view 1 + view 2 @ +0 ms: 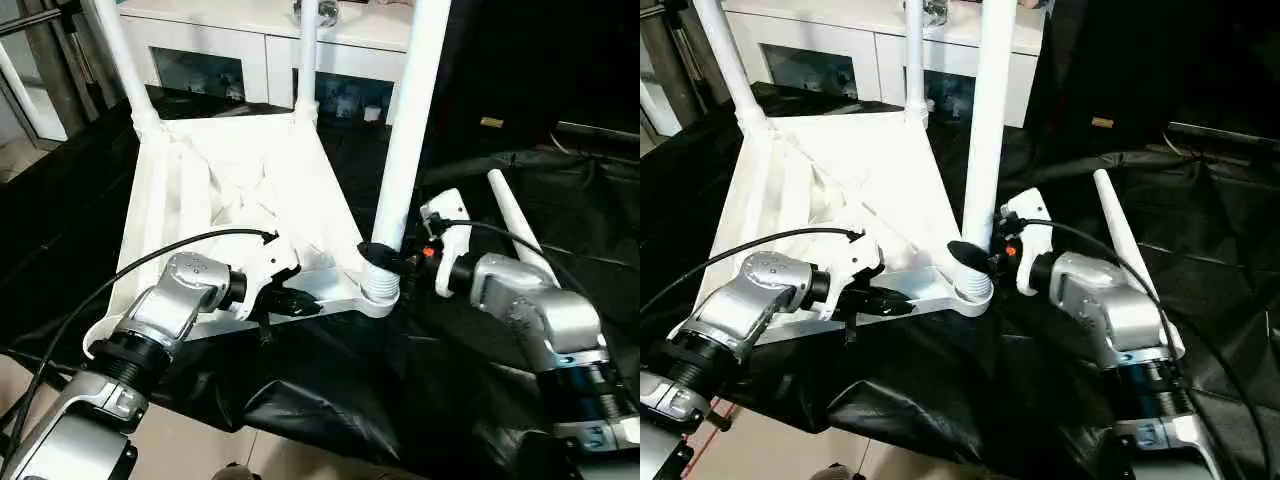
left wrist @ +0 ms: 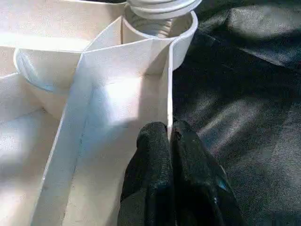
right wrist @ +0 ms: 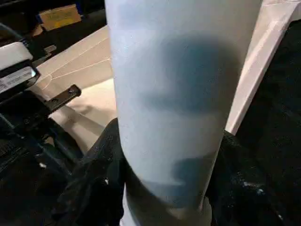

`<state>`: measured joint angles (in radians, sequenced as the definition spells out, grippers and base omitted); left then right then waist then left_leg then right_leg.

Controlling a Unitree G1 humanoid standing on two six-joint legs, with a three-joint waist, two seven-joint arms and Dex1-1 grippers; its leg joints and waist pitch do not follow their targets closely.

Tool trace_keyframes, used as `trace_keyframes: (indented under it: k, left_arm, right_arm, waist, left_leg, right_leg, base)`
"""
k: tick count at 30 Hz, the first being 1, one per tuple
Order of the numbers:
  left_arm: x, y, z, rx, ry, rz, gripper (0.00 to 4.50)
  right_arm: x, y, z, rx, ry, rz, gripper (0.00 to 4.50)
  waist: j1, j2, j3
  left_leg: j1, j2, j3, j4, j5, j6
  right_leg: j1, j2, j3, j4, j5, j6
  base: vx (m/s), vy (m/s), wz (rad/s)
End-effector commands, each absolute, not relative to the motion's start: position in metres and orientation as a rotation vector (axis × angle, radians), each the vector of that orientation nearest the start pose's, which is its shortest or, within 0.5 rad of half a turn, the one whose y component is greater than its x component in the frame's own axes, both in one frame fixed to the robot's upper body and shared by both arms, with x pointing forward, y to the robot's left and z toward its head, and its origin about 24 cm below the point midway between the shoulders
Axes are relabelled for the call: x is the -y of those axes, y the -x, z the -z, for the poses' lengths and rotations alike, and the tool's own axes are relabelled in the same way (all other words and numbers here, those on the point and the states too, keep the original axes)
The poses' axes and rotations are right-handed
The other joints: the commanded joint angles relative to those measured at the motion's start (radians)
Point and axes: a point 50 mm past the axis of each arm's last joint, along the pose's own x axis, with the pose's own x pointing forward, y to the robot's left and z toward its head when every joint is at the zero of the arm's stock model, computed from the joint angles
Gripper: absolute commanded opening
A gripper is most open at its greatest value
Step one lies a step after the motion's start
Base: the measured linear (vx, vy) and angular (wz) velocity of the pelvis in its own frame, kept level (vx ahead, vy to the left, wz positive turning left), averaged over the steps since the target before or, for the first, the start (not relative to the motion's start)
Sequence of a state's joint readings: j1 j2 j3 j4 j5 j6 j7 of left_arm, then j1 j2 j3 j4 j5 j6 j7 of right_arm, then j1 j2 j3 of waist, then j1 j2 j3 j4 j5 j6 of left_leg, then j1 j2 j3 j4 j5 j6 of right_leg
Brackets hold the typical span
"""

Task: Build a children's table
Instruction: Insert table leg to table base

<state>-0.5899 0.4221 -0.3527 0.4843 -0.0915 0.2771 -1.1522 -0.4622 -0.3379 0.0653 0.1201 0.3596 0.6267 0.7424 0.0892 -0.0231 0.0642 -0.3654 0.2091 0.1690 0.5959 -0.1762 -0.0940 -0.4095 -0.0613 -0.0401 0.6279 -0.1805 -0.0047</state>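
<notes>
The children's table top (image 1: 250, 170) lies upside down on black cloth, ribs facing up. Two legs (image 1: 125, 60) (image 1: 307, 50) stand in its far corner sockets. A third leg (image 1: 410, 130) stands upright with its ridged end just over the near right socket (image 1: 380, 290), not yet in it. My right gripper (image 1: 385, 255) is shut around this leg (image 3: 174, 94) just above the socket, one finger (image 3: 94, 188) on each side. My left gripper (image 1: 300, 300) is shut on the thin near rim wall (image 2: 168, 94) of the top, a little left of that socket. A loose leg (image 1: 520, 230) lies on the cloth to the right.
A white cabinet with glass doors (image 1: 230, 60) stands behind the table. The black cloth (image 1: 330, 390) hangs over the near edge, with bare floor (image 1: 200, 450) below. A black cable (image 1: 150, 255) loops over my left forearm.
</notes>
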Motion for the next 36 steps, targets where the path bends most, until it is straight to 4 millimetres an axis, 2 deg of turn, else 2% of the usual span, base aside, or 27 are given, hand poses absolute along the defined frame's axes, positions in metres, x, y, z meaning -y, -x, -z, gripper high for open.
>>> trace_keyframes:
  k: [1,6,11,12,15,18,23,26,27,29,31,33,36]
  left_arm:
    - [-0.134,-0.315,-0.065,-0.446,-0.282,1.298,0.0]
    - [-0.134,-0.315,-0.065,-0.446,-0.282,1.295,0.0]
    - [-0.133,-0.315,-0.065,-0.444,-0.281,1.295,0.0]
    - [-0.133,-0.315,-0.065,-0.443,-0.281,1.295,0.0]
    - [-0.133,-0.315,-0.065,-0.442,-0.281,1.295,0.0]
    - [-0.133,-0.315,-0.065,-0.439,-0.279,1.292,0.0]
    - [-0.133,-0.315,-0.065,-0.435,-0.279,1.287,0.0]
    - [-0.133,-0.316,-0.065,-0.43,-0.278,1.283,0.0]
    - [-0.133,-0.316,-0.065,-0.427,-0.277,1.281,0.0]
    - [-0.133,-0.316,-0.066,-0.426,-0.277,1.28,0.0]
    - [-0.133,-0.316,-0.066,-0.423,-0.277,1.279,0.0]
    - [-0.132,-0.316,-0.066,-0.421,-0.277,1.279,0.0]
    - [-0.132,-0.316,-0.066,-0.42,-0.277,1.278,0.0]
  right_arm:
    - [0.142,-0.307,-0.095,-0.349,-0.07,-0.892,1.91]
    - [0.143,-0.305,-0.091,-0.364,-0.061,-0.893,1.91]
    - [0.144,-0.306,-0.086,-0.36,-0.054,-0.874,1.91]
    - [0.144,-0.308,-0.085,-0.348,-0.061,-0.865,1.91]
    - [0.143,-0.31,-0.083,-0.33,-0.076,-0.847,1.91]
    - [0.144,-0.313,-0.083,-0.295,-0.145,-0.82,1.91]
    - [0.146,-0.314,-0.08,-0.264,-0.235,-0.808,1.9]
    - [0.149,-0.311,-0.072,-0.254,-0.272,-0.798,1.9]
    - [0.15,-0.31,-0.067,-0.253,-0.291,-0.791,1.9]
    - [0.151,-0.308,-0.063,-0.254,-0.306,-0.782,1.9]
    - [0.153,-0.304,-0.053,-0.254,-0.347,-0.758,1.9]
    - [0.155,-0.301,-0.045,-0.258,-0.373,-0.736,1.9]
    - [0.158,-0.3,-0.039,-0.258,-0.384,-0.716,1.9]
  waist:
    - [0.004,-0.004,-0.069]
    - [0.004,-0.005,-0.069]
    - [0.004,-0.004,-0.069]
    - [0.004,-0.001,-0.069]
    - [0.003,-0.003,-0.07]
    - [0.003,0.0,-0.07]
    - [0.002,0.0,-0.07]
    - [0.002,0.001,-0.07]
    - [0.003,0.005,-0.07]
    - [0.002,0.002,-0.07]
    - [0.002,0.007,-0.069]
    - [0.002,0.004,-0.068]
    - [0.0,0.007,-0.068]
  left_leg:
    - [0.009,0.012,0.002,-0.073,-0.214,-0.02]
    - [0.006,0.012,0.001,-0.073,-0.206,-0.018]
    - [0.008,0.012,0.001,-0.073,-0.213,-0.019]
    - [0.007,0.012,0.001,-0.073,-0.211,-0.02]
    - [0.007,0.012,0.002,-0.072,-0.217,-0.02]
    - [0.008,0.012,0.001,-0.073,-0.225,-0.021]
    - [0.008,0.013,0.001,-0.074,-0.219,-0.018]
    - [0.007,0.012,0.002,-0.073,-0.221,-0.016]
    - [0.007,0.012,0.001,-0.073,-0.219,-0.016]
    - [0.008,0.013,0.001,-0.074,-0.227,-0.013]
    - [0.007,0.013,0.001,-0.074,-0.232,-0.014]
    - [0.007,0.013,0.001,-0.075,-0.242,-0.012]
    - [0.009,0.014,0.0,-0.077,-0.247,-0.014]
  right_leg:
    - [0.047,-0.067,0.038,-0.088,-0.308,-0.156]
    - [0.049,-0.067,0.038,-0.087,-0.305,-0.152]
    - [0.047,-0.067,0.038,-0.088,-0.316,-0.152]
    - [0.047,-0.067,0.038,-0.087,-0.305,-0.155]
    - [0.046,-0.068,0.038,-0.088,-0.312,-0.158]
    - [0.047,-0.068,0.038,-0.089,-0.318,-0.159]
    - [0.047,-0.067,0.037,-0.087,-0.295,-0.167]
    - [0.047,-0.067,0.037,-0.087,-0.289,-0.172]
    - [0.049,-0.068,0.037,-0.086,-0.285,-0.174]
    - [0.048,-0.068,0.037,-0.087,-0.29,-0.175]
    - [0.046,-0.068,0.037,-0.088,-0.297,-0.176]
    - [0.046,-0.069,0.038,-0.091,-0.307,-0.176]
    - [0.045,-0.067,0.037,-0.091,-0.314,-0.176]
  base:
    - [0.0,0.0,0.0]
    - [0.0,0.0,0.0]
    - [0.0,0.0,0.0]
    - [0.0,0.0,0.0]
    - [0.0,0.0,0.0]
    - [0.0,0.0,0.0]
    - [0.0,0.0,0.0]
    - [0.0,0.0,0.0]
    - [0.0,0.0,0.0]
    - [0.0,0.0,0.0]
    - [0.0,0.0,0.0]
    - [0.0,0.0,0.0]
    - [0.0,0.0,0.0]
